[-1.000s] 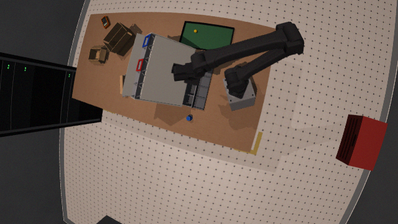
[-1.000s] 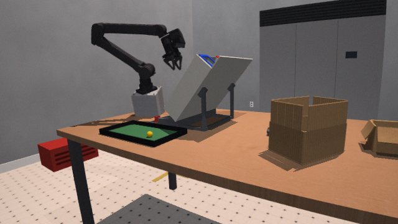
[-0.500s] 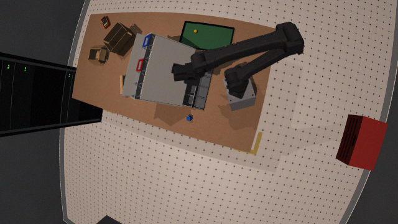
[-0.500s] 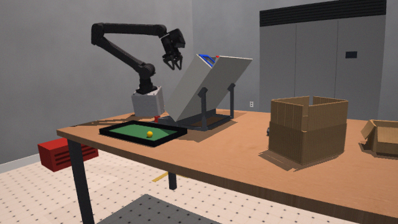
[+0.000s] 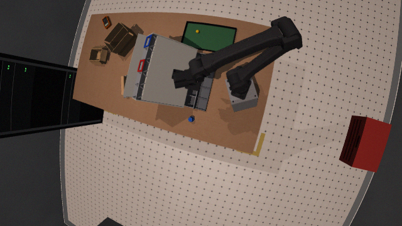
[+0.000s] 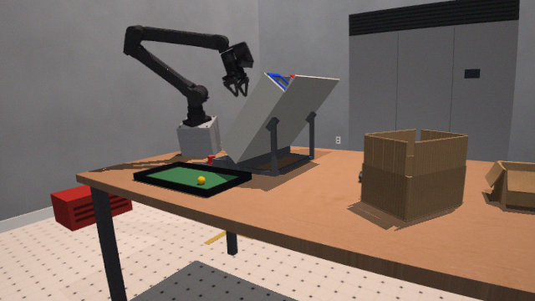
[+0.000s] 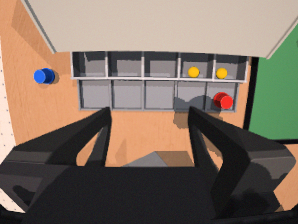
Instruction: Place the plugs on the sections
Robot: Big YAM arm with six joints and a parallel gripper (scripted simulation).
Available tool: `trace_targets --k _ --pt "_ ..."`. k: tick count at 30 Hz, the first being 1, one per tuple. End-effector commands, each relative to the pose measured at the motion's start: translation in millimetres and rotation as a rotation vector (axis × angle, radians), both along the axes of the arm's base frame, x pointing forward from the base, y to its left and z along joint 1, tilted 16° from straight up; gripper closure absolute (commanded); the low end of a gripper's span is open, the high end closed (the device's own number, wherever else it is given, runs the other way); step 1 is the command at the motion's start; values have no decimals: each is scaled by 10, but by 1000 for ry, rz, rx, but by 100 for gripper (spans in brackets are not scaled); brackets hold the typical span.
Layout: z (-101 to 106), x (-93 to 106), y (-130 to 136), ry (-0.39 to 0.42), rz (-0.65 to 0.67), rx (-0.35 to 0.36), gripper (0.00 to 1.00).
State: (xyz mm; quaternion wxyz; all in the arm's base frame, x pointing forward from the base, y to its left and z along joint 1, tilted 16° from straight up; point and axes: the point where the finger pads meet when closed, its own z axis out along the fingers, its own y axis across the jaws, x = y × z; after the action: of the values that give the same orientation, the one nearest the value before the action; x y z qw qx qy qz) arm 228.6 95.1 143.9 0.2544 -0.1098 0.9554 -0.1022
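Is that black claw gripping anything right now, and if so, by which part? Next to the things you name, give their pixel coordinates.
No, the gripper point(image 5: 173, 79) point(image 6: 242, 95) point(image 7: 149, 113) holds nothing; its fingers stand open and apart.

Plain gray walls meet in a corner behind the gripper point(image 5: 174, 78) point(image 6: 239, 93) point(image 7: 149, 112), which hangs above one part of a brown wooden table point(image 5: 132, 110) point(image 6: 318, 217) point(image 7: 60, 115) with dark legs, and a tall gray cabinet point(image 6: 418, 84) stands well beyond it, its top banded by dark slats. Well below the gripper, a pale floor point(image 5: 188, 176) point(image 6: 167, 247) carries rows of dark dots, a dark gray mat point(image 6: 205, 288), yellow corner marking point(image 5: 261, 142) point(image 6: 216, 237) and a red slatted box point(image 5: 370, 144) point(image 6: 71, 206). Light lays soft shadows across tabletop and floor, while a black rack point(image 5: 38, 67) with small green lights stands off past the table's end.
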Motion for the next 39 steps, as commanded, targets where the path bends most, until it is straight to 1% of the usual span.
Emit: trace_targets --k 1,4,6,8,14,23,25,33,39 --pt "25 94 212 -18 -17 36 37" --pt "57 170 405 -19 -22 56 37" --pt "-33 171 502 -1 -25 55 37" --pt "-33 171 502 -1 -25 55 37" --pt "-338 174 821 59 -36 48 37" --pt "-853 175 1339 155 -57 30 37" --pt "-853 175 1339 155 -57 30 37" --pt "-1296 170 1778 238 -76 13 37" --pt "-1564 167 2044 287 -87 3 37"
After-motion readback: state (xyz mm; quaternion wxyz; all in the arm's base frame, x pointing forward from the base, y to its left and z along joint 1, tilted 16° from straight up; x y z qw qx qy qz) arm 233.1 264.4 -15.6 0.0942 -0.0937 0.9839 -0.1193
